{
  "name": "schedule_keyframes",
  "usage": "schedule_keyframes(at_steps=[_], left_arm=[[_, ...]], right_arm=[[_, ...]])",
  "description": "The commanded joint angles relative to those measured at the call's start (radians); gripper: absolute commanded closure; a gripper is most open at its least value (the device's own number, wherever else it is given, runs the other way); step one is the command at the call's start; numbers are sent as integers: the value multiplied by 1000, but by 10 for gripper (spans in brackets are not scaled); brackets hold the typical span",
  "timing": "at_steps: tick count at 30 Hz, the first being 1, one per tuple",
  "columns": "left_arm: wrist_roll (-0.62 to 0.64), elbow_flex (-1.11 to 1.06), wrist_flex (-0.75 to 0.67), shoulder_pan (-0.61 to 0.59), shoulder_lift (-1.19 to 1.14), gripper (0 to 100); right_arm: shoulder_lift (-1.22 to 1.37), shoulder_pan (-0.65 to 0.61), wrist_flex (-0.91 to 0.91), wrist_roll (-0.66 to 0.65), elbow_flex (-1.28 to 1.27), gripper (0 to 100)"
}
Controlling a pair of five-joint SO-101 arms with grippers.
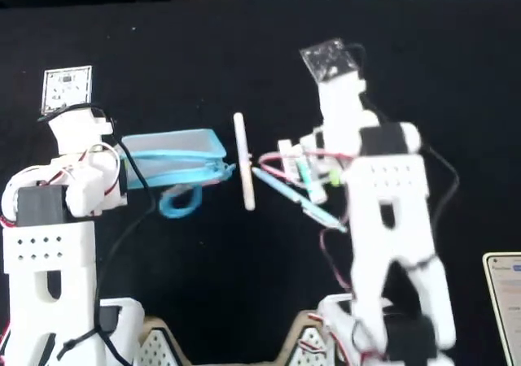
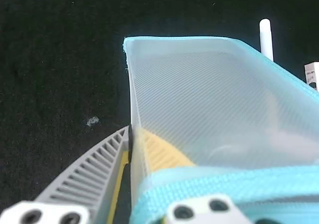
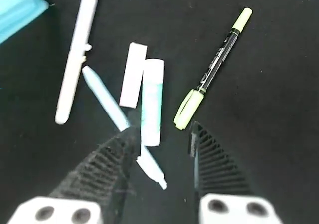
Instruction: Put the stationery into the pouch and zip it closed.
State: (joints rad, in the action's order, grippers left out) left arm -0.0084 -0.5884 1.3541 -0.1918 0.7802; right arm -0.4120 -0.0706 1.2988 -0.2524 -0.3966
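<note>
A pick-up looks in hand: the left claw (image 2: 131,137) pinches a wall of the mesh pouch (image 2: 209,99) above the worktop (image 1: 244,281), while the right claw (image 3: 163,130) hangs spread over the glue stick (image 3: 152,102), needing to descend and close.

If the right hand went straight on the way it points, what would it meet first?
Probably the teal stick, whose near end lies just ahead of the open right hand. The blue pen crosses beside it. Depth is unclear from this view.
</note>
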Motion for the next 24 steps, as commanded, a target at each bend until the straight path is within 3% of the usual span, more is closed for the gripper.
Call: schedule_keyframes(at_steps=[1,9,20,24], left_arm=[[15,-33,5,-16,-6,970],[15,-54,-2,-10,-5,970],[14,-54,-2,-10,-5,970],[14,-54,-2,-10,-5,970]], right_arm=[[177,-2,-149,9,39,843],[495,-9,-322,2,110,843],[832,-9,-316,2,371,843],[891,-8,-213,0,452,843]])
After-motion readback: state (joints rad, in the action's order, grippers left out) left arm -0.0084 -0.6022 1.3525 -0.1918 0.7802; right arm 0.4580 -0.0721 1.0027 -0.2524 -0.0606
